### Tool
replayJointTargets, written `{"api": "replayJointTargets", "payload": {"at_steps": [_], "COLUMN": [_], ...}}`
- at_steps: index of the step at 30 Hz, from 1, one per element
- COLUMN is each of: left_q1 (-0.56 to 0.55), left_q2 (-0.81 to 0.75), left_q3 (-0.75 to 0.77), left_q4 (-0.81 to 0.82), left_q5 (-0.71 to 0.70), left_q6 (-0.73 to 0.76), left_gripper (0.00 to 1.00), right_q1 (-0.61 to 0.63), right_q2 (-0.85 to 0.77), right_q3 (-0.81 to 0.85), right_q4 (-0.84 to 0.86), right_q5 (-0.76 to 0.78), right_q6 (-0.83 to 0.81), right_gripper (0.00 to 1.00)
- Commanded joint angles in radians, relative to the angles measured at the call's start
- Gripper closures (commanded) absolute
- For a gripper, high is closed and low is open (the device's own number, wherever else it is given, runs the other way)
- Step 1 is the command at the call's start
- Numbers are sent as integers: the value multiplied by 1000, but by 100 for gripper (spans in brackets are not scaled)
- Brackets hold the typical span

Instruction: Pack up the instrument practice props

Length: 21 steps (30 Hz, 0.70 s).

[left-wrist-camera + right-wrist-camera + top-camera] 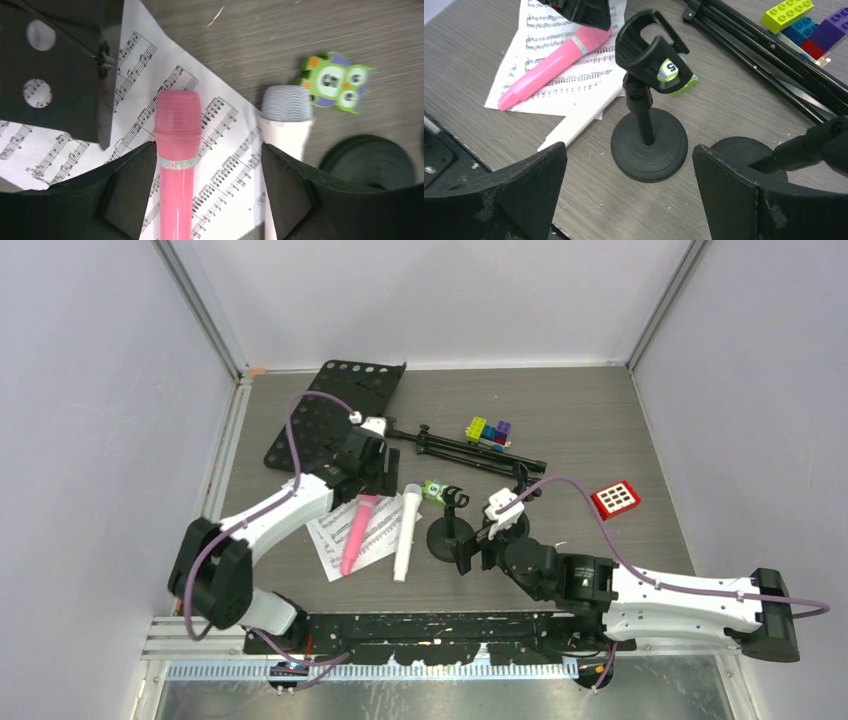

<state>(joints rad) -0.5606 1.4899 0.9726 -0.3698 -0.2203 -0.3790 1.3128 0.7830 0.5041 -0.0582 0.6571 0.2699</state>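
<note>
1. Nearest the arm bases, the right claw (476, 552) stands wide open and empty. It faces an upright mic mount (649, 150) on the tabletop (600, 440). A second round base (744, 150) sits just beside the mount, partly hidden behind one finger.
2. The mount stands on a wide base. A finger clipping its stem off-centre could still tip it onto the neighbouring base.
3. Further out, the pink microphone (177, 150) and white microphone (286, 120) lie side by side on the sheet-music pages (225, 145).
4. The left claw (206, 150) hangs over them, open and gripping nothing. The pink microphone lies between its fingers, and one finger is above the white one's body.
5. Closing from here could shove the white microphone towards the pink one. It could also pinch and crease the paper underneath.
6. Farthest away, the tripod legs (470, 450) and black music desk (330, 410) lie on the tabletop beside the toy blocks (490, 430). Dragging the long legs would likely sweep the blocks along.
7. No container is visible, so where the props go cannot be told.
</note>
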Motion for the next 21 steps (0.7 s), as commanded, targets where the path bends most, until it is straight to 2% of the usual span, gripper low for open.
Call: {"api": "replayJointTargets", "payload": {"at_steps": [1, 2, 5, 6, 7, 9, 13, 17, 21], "left_q1": [4, 4, 4, 5, 5, 5, 6, 5, 5], "left_q2": [-167, -197, -280, -304, -327, -367, -420, -520, -660], "left_q3": [25, 23, 24, 26, 32, 49, 91, 72, 16], "left_q4": [15, 5, -40, -65, -99, -179, -351, -442, -505], "left_q5": [58, 57, 48, 33, 12, -17, 15, 44, -121], "left_q6": [38, 38, 33, 15, -11, -55, -79, -78, -104], "left_gripper": [20, 15, 10, 3, 1, 0, 0, 0, 0], "right_q1": [5, 5, 5, 5, 5, 5, 5, 5, 5], "right_q2": [-6, 5, 44, 60, 76, 106, 139, 111, 0], "right_q3": [165, 201, 295, 326, 355, 412, 521, 627, 644], "right_q4": [-259, -341, -532, -598, -653, -770, -932, -1008, -1062], "right_q5": [15, 11, -4, -5, -1, 20, 50, 36, 157], "right_q6": [188, 229, 343, 379, 415, 502, 614, 629, 669], "right_gripper": [0, 0, 0, 0, 0, 0, 0, 0, 0]}}
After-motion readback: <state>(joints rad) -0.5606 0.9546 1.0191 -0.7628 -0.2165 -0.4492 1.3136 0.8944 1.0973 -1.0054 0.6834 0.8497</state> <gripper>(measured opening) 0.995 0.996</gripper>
